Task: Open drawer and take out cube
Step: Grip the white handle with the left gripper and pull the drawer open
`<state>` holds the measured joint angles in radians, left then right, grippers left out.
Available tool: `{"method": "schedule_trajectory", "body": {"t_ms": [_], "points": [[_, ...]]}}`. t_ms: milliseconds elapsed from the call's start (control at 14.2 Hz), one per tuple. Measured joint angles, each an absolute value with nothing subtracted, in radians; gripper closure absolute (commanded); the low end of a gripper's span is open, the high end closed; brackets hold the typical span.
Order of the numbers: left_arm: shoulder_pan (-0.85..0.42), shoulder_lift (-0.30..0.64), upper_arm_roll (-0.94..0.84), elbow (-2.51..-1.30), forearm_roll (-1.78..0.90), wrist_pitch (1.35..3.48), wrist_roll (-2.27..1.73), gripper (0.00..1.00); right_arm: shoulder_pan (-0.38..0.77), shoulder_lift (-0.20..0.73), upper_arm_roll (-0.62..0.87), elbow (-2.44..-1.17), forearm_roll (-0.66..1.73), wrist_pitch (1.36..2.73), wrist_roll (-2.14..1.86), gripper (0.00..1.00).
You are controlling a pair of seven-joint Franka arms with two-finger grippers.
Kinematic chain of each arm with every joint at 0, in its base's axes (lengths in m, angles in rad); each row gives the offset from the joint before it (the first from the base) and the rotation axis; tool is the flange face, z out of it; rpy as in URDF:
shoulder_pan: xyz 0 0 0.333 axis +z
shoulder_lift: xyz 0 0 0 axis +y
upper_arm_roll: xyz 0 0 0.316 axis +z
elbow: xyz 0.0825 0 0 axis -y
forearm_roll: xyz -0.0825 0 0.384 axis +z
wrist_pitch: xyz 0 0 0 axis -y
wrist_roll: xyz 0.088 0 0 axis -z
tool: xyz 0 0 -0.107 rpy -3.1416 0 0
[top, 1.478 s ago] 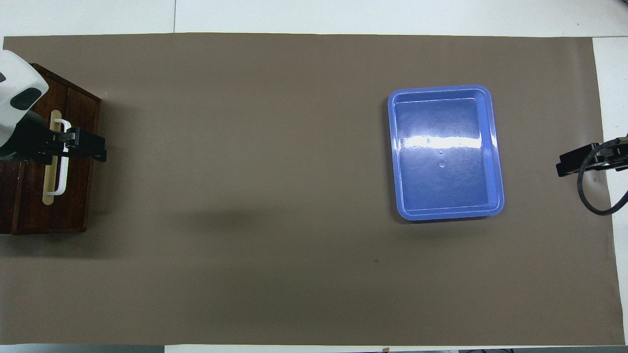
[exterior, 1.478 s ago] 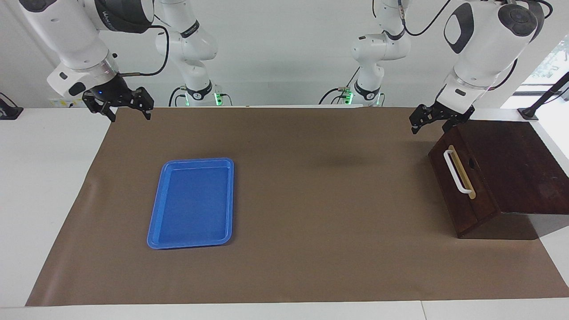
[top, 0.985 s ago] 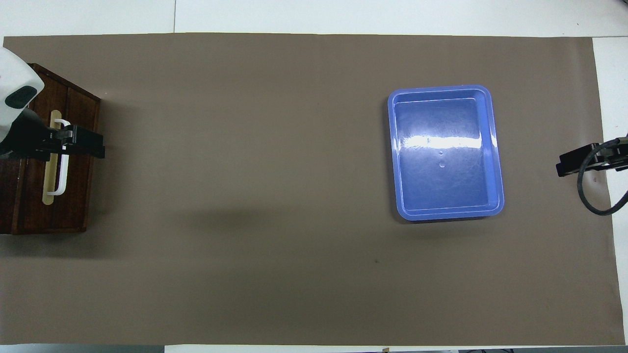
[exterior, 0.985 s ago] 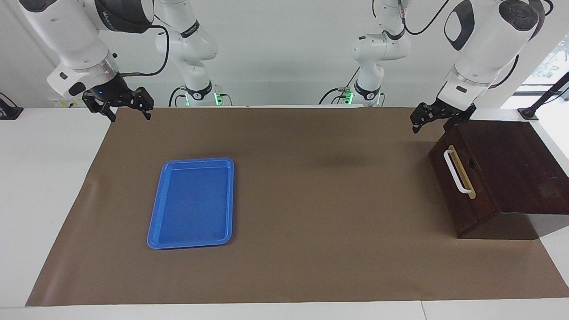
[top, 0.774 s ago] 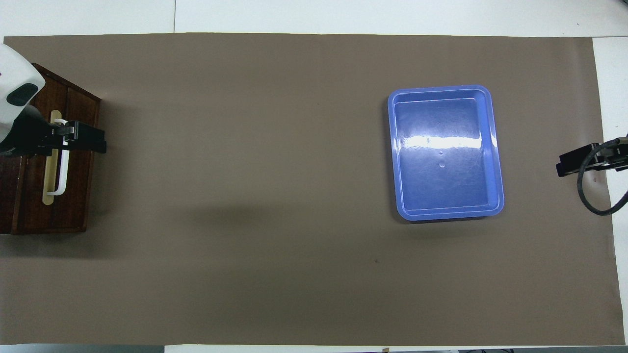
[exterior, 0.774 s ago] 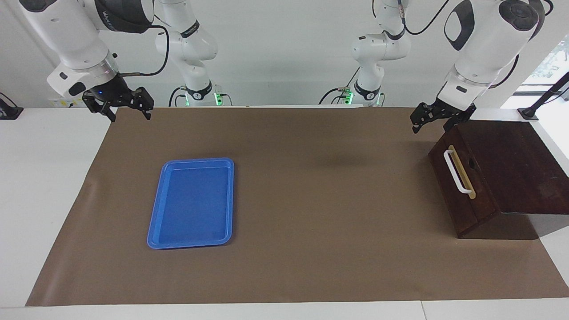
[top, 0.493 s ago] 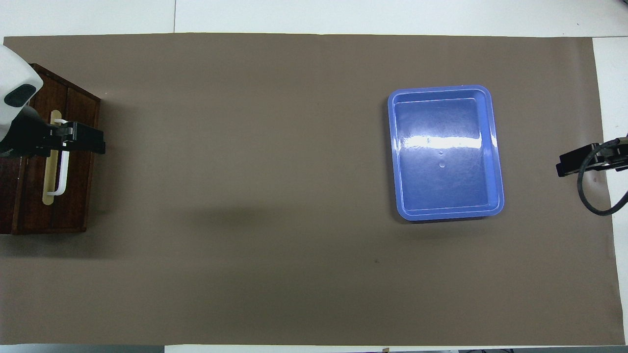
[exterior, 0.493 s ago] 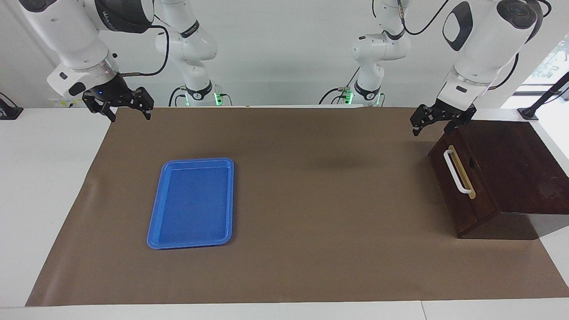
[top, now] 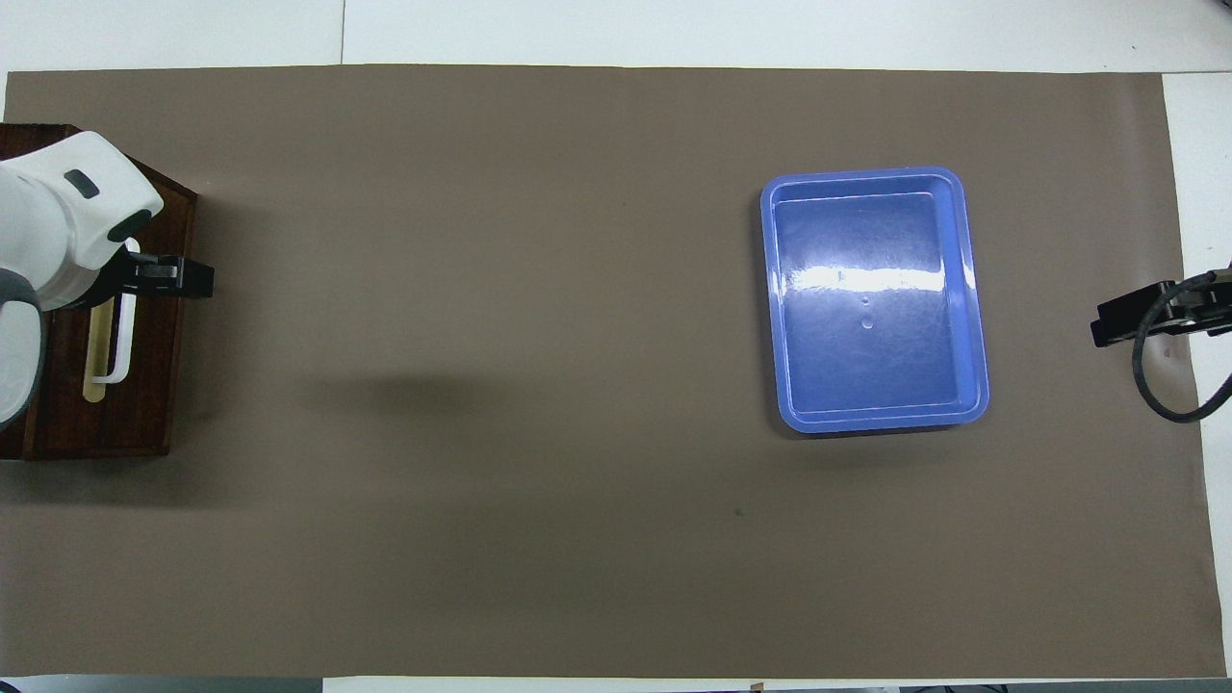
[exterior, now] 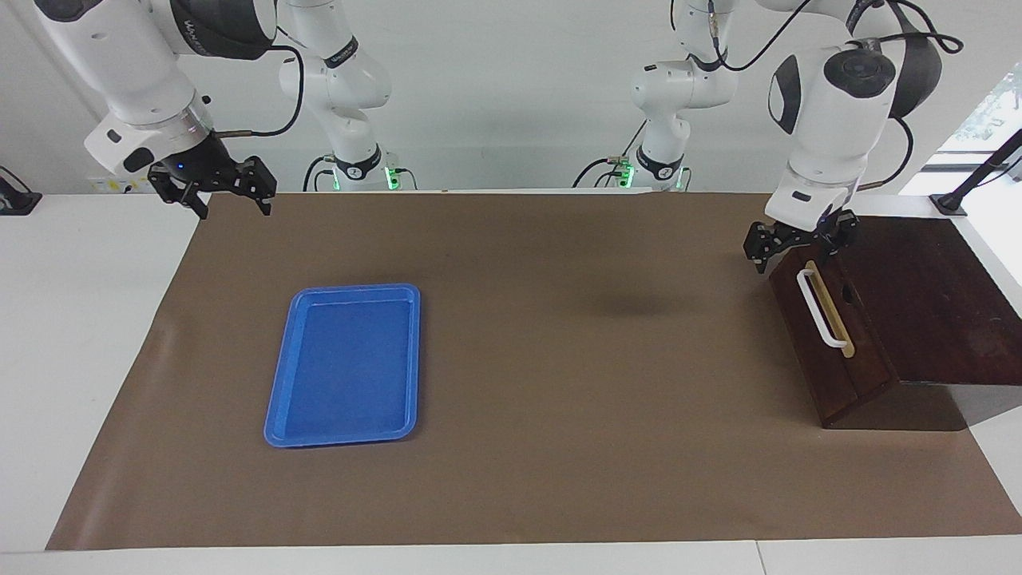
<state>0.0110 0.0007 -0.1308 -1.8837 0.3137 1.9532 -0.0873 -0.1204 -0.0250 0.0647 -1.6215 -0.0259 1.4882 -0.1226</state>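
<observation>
Facing view: left gripper point(exterior: 792, 246) fingers apart, over the closed drawer point(exterior: 826, 335) at its white handle's point(exterior: 818, 309) upper end, cube unseen, right gripper point(exterior: 223, 192) apart, waiting at the worktop point(exterior: 559, 383) edge; overhead view: left gripper point(top: 164, 279) over drawer point(top: 144, 385), blue tray point(top: 874, 298) near right gripper point(top: 1121, 322).

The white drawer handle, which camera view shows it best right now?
The facing view: the whole white handle shows on the closed drawer, with the open left gripper just above its upper end. Overhead, that arm covers the handle's top.
</observation>
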Motion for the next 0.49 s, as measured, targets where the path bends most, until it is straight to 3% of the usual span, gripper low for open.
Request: {"method": "schedule_trajectory", "body": {"t_ms": [211,493], "points": [[0.056,0.064,-0.125,-1.960,0.402,2.126,-0.088,0.00,-0.120,-0.025,0.065,-1.622,-0.026,1.488,-0.123,0.00],[0.101,0.138,-0.123,-1.968,0.474,2.239,-0.087,0.00,-0.120,-0.025,0.066,-1.622,-0.026,1.488,-0.123,0.00]]}}
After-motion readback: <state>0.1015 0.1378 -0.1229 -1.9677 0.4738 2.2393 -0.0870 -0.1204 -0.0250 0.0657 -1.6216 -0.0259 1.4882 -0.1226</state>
